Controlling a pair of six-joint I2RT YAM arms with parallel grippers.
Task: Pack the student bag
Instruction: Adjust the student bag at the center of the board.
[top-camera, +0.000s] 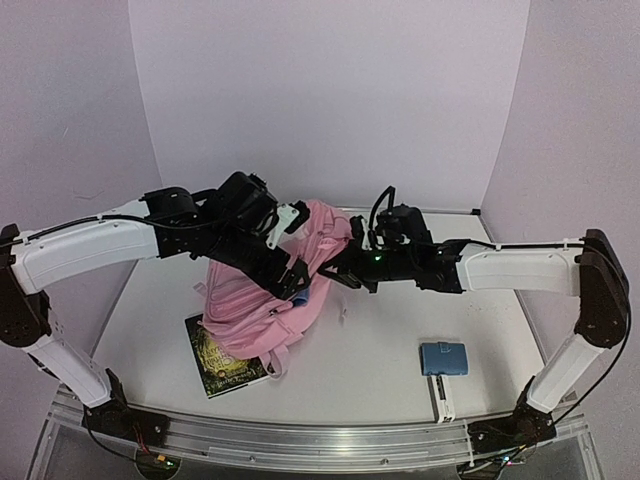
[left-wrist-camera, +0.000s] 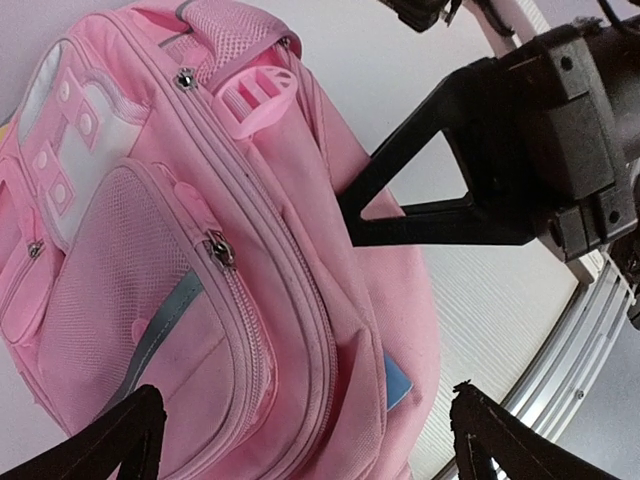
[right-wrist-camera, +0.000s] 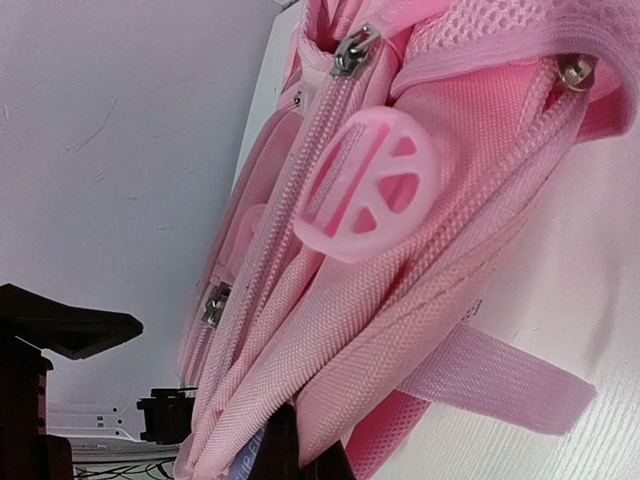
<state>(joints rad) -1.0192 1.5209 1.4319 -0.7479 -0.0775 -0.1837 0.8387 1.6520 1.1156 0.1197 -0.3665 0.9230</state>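
The student bag (top-camera: 262, 305), a soft pink backpack, lies at the table's middle, front zip pockets (left-wrist-camera: 150, 300) up. My left gripper (left-wrist-camera: 305, 440) hovers open over its side, one fingertip on each side and nothing between them. A blue corner (left-wrist-camera: 397, 378) pokes out of the bag's opening just beyond those fingers. My right gripper (right-wrist-camera: 300, 440) is shut on a fold of the bag's fabric edge, near the round pink zip pull (right-wrist-camera: 370, 185). In the top view both grippers, left (top-camera: 298, 278) and right (top-camera: 345, 268), meet at the bag's right side.
A dark book (top-camera: 225, 362) lies partly under the bag's near edge. A blue pouch (top-camera: 447, 357) sits at the right front, and a white strip (top-camera: 443, 398) lies just in front of it. White walls close in the table at the back and sides.
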